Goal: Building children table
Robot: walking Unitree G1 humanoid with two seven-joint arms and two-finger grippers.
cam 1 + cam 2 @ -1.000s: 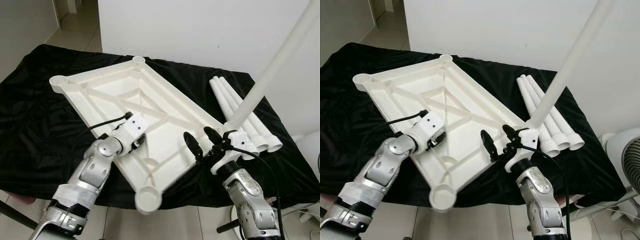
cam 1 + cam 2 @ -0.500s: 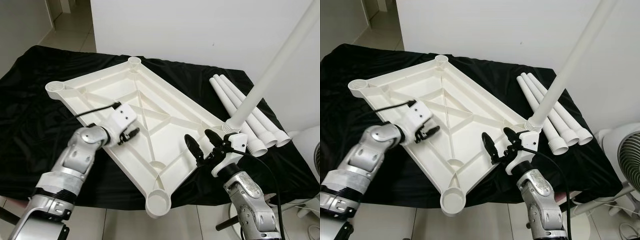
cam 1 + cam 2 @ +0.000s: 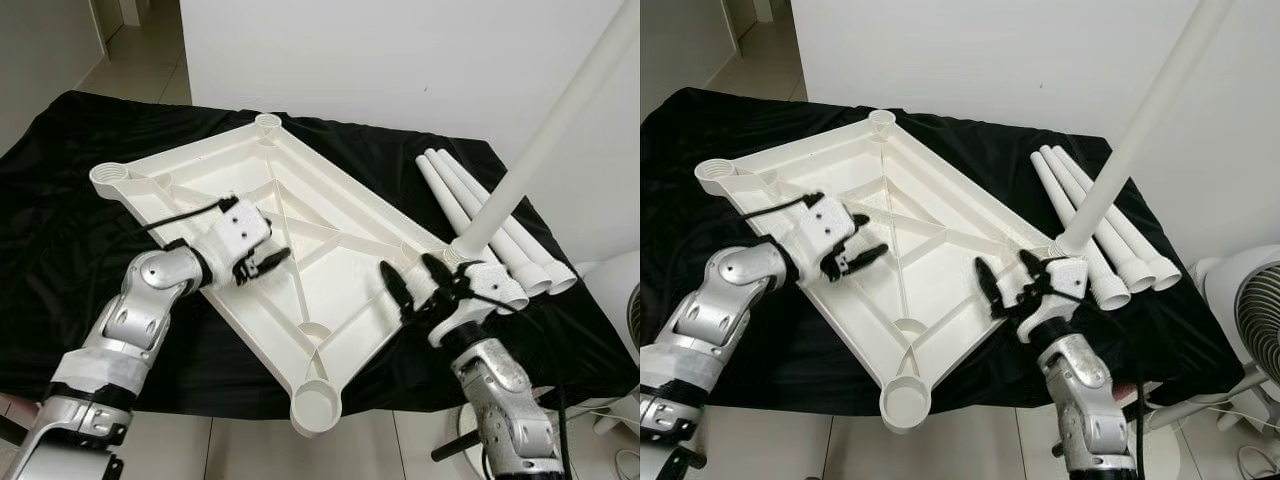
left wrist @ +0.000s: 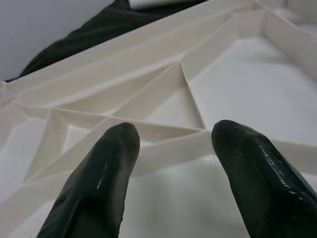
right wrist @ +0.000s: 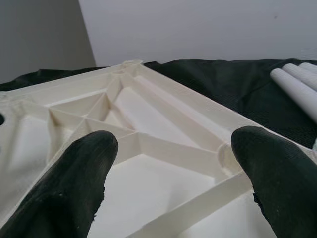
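Since the earlier frames the left gripper [image 3: 262, 262] has risen a little over the ribbed underside of the white plastic tabletop [image 3: 330, 255], fingers spread and empty; the right gripper [image 3: 414, 283], also spread and empty, hovers at its right edge. One long white leg [image 3: 540, 140] stands in the right corner socket; three loose white tube legs [image 3: 480, 222] lie beside it on the black cloth [image 3: 60, 200], so three sockets remain open, and a white fan [image 3: 1250, 320] stands near.

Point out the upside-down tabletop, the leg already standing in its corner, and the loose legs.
Tabletop [image 3: 330, 270]: left eye view, ribbed underside.
Standing leg [image 3: 530, 165]: left eye view, mid-shaft.
Loose legs [image 3: 1080, 190]: right eye view, middle leg's shaft.
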